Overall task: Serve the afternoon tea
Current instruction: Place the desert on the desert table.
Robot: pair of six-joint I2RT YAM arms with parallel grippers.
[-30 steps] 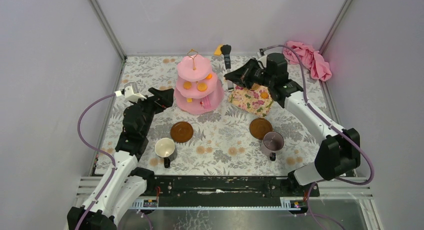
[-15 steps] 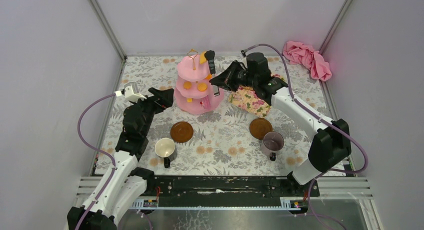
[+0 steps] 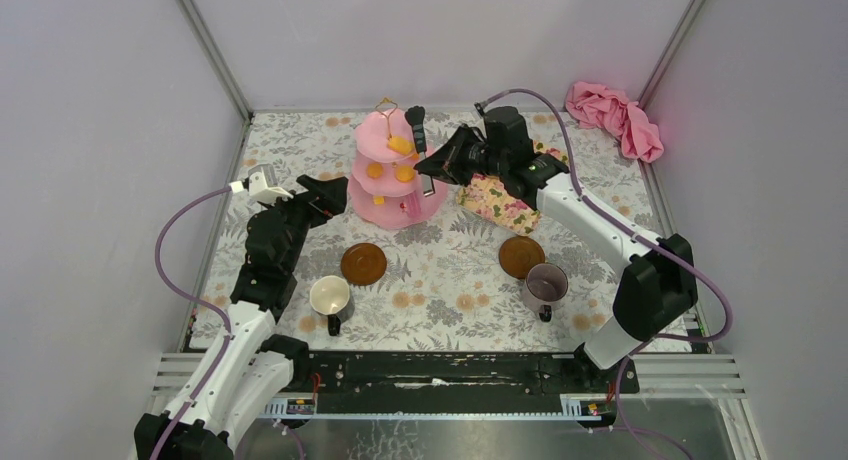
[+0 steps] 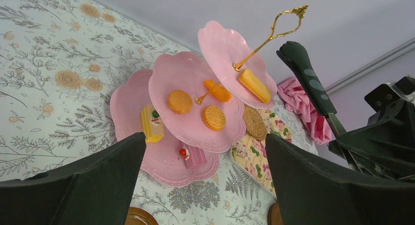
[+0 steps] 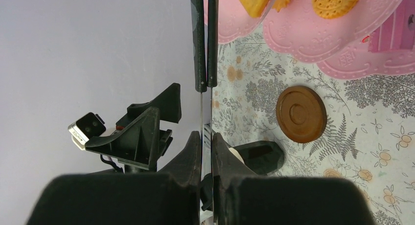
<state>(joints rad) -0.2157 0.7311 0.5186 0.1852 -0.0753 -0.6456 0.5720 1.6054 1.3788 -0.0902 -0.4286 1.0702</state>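
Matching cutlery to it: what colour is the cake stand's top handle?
Gold handle; the left wrist view shows it best.

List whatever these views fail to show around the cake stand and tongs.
- Right wrist view: the tips of the tongs run off the top edge, so contact with the yellow biscuit is unclear.
- Top view: the bottom tier of the cake stand lies partly hidden under the upper tiers.
- Left wrist view: a saucer is cut off by the bottom edge and the left fingers.
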